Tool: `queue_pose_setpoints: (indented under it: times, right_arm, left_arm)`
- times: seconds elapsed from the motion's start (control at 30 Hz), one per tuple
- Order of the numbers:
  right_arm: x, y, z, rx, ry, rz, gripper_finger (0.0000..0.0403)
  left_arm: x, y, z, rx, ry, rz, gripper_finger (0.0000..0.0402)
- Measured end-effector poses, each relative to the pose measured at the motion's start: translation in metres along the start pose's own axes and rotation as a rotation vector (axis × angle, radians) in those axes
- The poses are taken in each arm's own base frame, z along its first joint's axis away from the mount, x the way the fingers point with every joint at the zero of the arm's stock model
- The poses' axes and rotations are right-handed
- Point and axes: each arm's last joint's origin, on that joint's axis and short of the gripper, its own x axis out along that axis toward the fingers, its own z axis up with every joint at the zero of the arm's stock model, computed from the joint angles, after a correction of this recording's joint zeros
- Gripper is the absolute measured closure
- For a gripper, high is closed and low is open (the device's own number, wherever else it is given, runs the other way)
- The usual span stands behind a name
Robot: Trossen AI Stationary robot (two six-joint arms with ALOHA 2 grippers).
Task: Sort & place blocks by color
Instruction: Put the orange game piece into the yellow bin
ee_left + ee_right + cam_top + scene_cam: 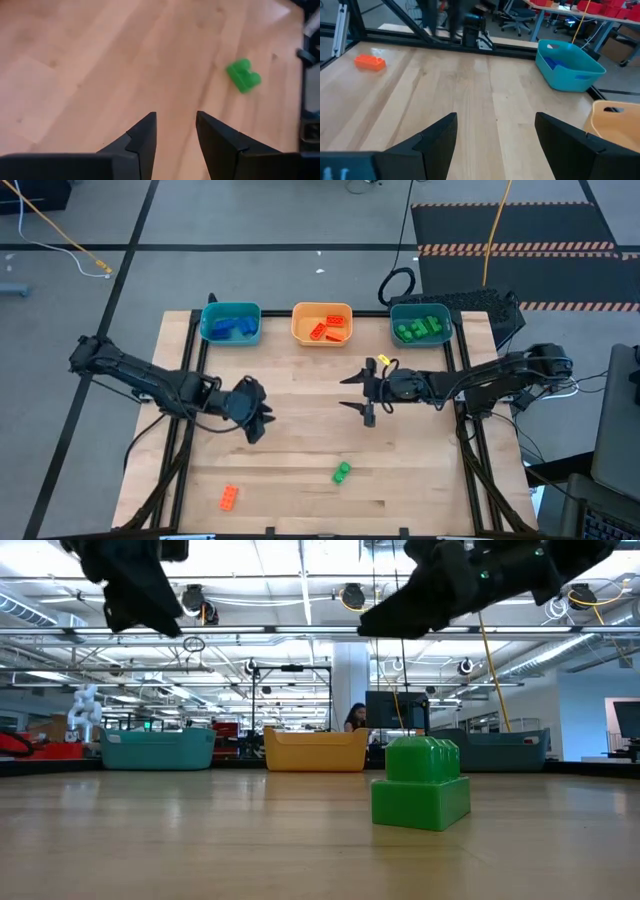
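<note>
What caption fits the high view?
Both open grippers, left and right, hover empty; green block and orange block remain unsorted.

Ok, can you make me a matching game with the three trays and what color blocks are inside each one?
Things:
1. left teal tray
2. orange tray
3. right teal tray

Blocks inside:
A. green blocks
B. blue blocks
C. orange-red blocks

Pairs: 1-B, 2-C, 3-A
</note>
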Motion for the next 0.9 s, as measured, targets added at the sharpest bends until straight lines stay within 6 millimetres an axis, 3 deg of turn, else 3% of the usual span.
queue_pose_setpoints:
  times: [0.13, 0.4, 0.6, 0.73, 0.9]
  right_arm:
    - [-0.008, -0.001, -0.005, -0.007, 0.0, 0.0, 0.014]
    - [-0.024, -0.003, 0.005, 0.009, -0.062, -0.002, 0.014]
    - [-0.03, 0.002, 0.009, 0.007, -0.074, 0.022, 0.014]
    - [-0.031, 0.006, 0.009, 0.002, -0.075, 0.038, 0.014]
    - [-0.032, 0.01, 0.01, -0.001, -0.079, 0.056, 0.014]
  left_arm:
    - [-0.004, -0.026, 0.0, 0.033, 0.071, -0.011, 0.0268]
    - [-0.009, -0.076, -0.002, 0.008, 0.378, 0.119, 0.0327]
    - [-0.007, -0.095, -0.018, -0.06, 0.524, 0.124, 0.0349]
    - [-0.009, -0.098, -0.03, -0.179, 0.563, 0.146, 0.0342]
    - [-0.02, -0.109, -0.049, -0.281, 0.66, 0.146, 0.0287]
